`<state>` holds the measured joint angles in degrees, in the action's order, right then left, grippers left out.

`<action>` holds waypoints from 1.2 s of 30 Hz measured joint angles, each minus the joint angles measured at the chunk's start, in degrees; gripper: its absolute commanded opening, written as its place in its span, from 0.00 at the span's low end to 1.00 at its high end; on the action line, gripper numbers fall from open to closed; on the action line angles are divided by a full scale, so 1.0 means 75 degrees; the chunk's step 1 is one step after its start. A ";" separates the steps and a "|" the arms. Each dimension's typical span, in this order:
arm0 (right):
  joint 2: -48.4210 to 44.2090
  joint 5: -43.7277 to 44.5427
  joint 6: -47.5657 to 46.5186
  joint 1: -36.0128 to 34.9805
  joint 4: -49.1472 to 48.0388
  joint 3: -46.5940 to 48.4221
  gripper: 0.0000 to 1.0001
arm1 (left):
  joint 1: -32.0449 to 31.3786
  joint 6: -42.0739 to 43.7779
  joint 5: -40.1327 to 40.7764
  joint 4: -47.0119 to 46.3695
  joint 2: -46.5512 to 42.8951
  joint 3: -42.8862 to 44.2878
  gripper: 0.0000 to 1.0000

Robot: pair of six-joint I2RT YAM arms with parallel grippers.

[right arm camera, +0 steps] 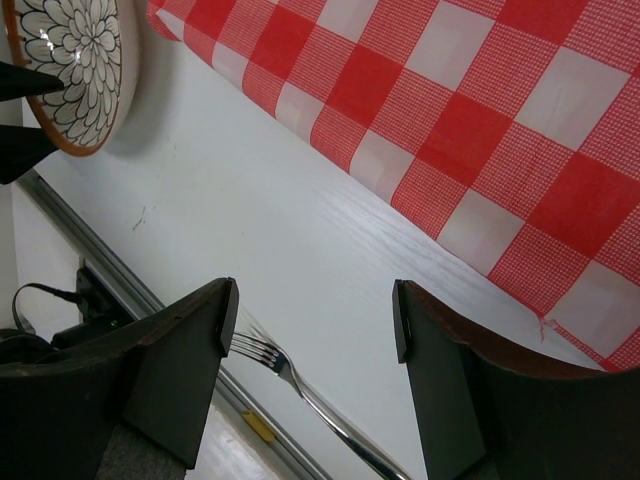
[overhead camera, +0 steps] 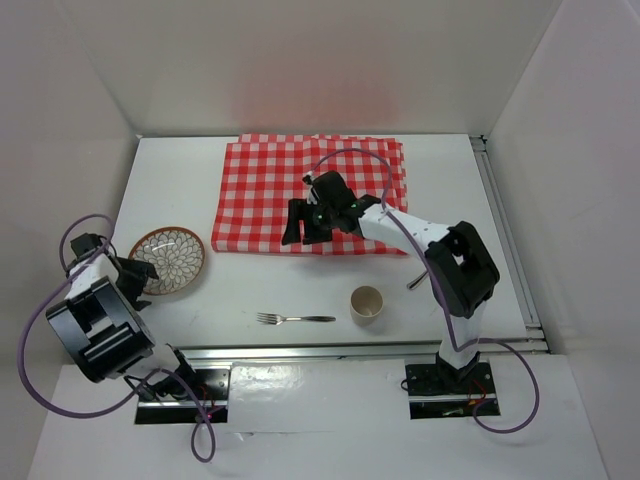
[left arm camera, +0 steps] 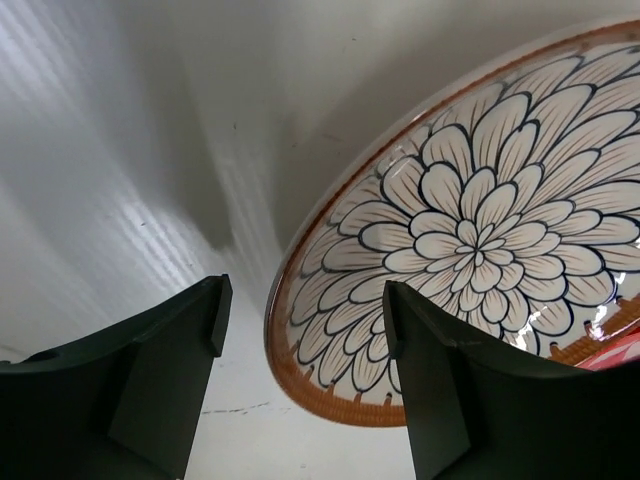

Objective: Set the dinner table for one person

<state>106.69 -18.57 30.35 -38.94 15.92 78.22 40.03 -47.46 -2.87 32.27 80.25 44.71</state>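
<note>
1. A white, matte worktop (overhead camera: 170, 180) fills the middle of the overhead view. It lies flat in front of the 2 arm bases and carries everything else.
2. A red-and-white checked cloth (overhead camera: 260, 190) is spread flat on the far middle of the worktop. Its near edge runs roughly level with the plate.
3. The right arm (overhead camera: 460, 265) is black and white. It rises from the near right and reaches left and away, ending over the near edge of the cloth.
4. The left arm (overhead camera: 95, 320) is folded low at the near left corner, pointing towards the plate.
5. The right pincer (right arm camera: 314, 315) is spread and holds nothing. In its wrist view, bare worktop and the fork's tines show between the 2 fingers.
6. The left pincer (left arm camera: 306, 310) is spread at the plate's left edge, with the rim showing in the gap between its fingers. I cannot tell whether either finger touches the plate.
7. A round plate (overhead camera: 167, 261) rests on the left of the worktop, just beside the cloth's near left corner. It has an orange-brown rim and a dark petal pattern on white.
8. A cream cup (overhead camera: 367, 303) stands upright, mouth up, near the front edge, just left of the right arm.
9. A metal fork (overhead camera: 296, 319) lies flat just left of the cup, tines pointing left.
</note>
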 measured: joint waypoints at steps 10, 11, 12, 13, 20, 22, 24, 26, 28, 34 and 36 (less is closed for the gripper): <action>-0.0105 0.0050 -0.0006 0.0029 0.0119 -0.0119 0.75 | 0.0006 -0.0437 -0.0530 -0.1209 0.0160 -0.0644 0.29; -0.0108 0.0050 -0.0006 0.0029 0.0131 -0.0131 0.75 | 0.0020 -0.0469 -0.0638 -0.1294 0.0160 -0.0694 0.11; -0.0111 0.0050 -0.0006 0.0029 0.0152 -0.0134 0.75 | 0.0041 -0.0522 -0.0930 -0.1445 0.0114 -0.0717 0.04; -0.0111 0.0047 -0.0006 0.0029 0.0172 -0.0137 0.75 | 0.0058 -0.0580 -0.1300 -0.1684 0.0006 -0.0702 0.00; -0.0152 0.0082 -0.0012 0.0029 0.0256 -0.0152 0.75 | -0.0017 -0.0495 -0.1335 -0.1813 -0.0417 -0.0533 0.00; -0.0201 0.0105 -0.0020 0.0044 0.0277 -0.0175 0.75 | -0.0023 -0.0437 -0.1215 -0.1463 -0.0667 -0.0443 0.00; -0.0291 0.0140 -0.0023 0.0058 0.0356 -0.0192 0.75 | -0.0026 -0.0344 -0.1134 -0.1049 -0.0982 -0.0364 0.00; -0.0425 0.0175 -0.0035 0.0085 0.0428 -0.0195 0.75 | -0.0087 -0.0265 -0.1084 -0.0595 -0.1250 -0.0108 0.00; -0.0635 0.0221 -0.0055 0.0128 0.0493 -0.0195 0.75 | -0.0338 -0.0198 -0.1037 -0.0189 -0.1358 0.0452 0.00; -0.1754 0.0612 -0.0230 0.0659 0.0810 -0.0262 0.75 | -0.1594 -0.0055 -0.1515 -0.0565 -0.1571 0.1760 0.00; -0.2270 0.0819 -0.0262 0.0938 0.0857 -0.0425 0.75 | -0.2253 0.0134 -0.1763 -0.0778 -0.1451 0.2168 0.00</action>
<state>89.67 -12.43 28.38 -31.90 22.35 75.02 23.14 -46.46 -16.10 26.44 69.36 60.97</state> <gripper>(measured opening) 0.747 0.123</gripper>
